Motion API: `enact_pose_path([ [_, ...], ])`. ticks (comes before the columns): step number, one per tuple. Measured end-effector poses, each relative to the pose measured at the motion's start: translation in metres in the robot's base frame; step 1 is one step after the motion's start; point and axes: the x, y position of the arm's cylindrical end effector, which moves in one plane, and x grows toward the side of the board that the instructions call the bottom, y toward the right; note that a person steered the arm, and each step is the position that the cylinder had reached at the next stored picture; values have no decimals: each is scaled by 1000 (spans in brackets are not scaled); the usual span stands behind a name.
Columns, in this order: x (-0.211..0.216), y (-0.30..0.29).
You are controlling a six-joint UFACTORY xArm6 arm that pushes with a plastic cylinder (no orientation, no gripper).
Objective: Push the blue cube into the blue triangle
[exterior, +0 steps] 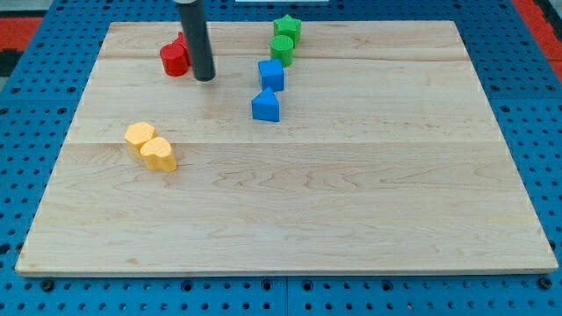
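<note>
- The counter (351, 219) is a pale wooden board lying on a blue pegboard (544, 132), and all the blocks but the yellow ones sit in its upper half, toward the view's top.
- The blue cube (271, 75) stands just above the blue triangle (265, 105) in the view; a narrow gap seems to separate them, though I cannot tell for sure that they are apart.
- Because the triangle lies directly below the cube and a shade to the view's left, the push probably has to come from the cube's top side, heading down the view.
- My tip (205, 78) rests on the counter well to the view's left of the cube, just beside the red blocks (176, 57), which touch or nearly touch the rod.
- That spot is not behind the cube, so I judge the approach not yet set up.
- A green cylinder (282, 48) sits right above the cube, with a green star (287, 28) behind it, leaving little room for the tip to slip in there.
- Two yellow blocks (151, 146), pressed together, lie at the view's left, clear of any likely path.
- There is no hand on this arm, only the rod, so nothing is apart, together or clamped.
</note>
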Motion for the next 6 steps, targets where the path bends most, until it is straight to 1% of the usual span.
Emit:
enact_pose_path([
  [2, -31, 27],
  [3, -32, 62],
  [4, -25, 87],
  [6, 30, 87],
])
